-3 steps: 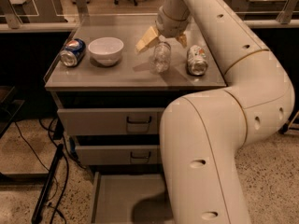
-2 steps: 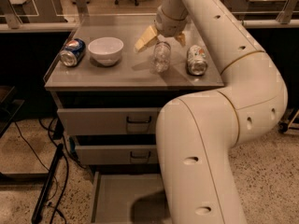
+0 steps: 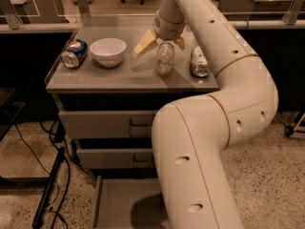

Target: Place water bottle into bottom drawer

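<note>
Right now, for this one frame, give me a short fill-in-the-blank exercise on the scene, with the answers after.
1. The gripper, fingers spread, straddles the ____ on the cabinet top.
2. Between the Pepsi can and that bottle sits a white ____.
3. The bottom drawer is ____, not shut.

Answers: water bottle; bowl; open.

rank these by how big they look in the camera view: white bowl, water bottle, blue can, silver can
1. white bowl
2. water bottle, straddled by the open gripper, silver can and blue can: look much alike, unranked
</note>
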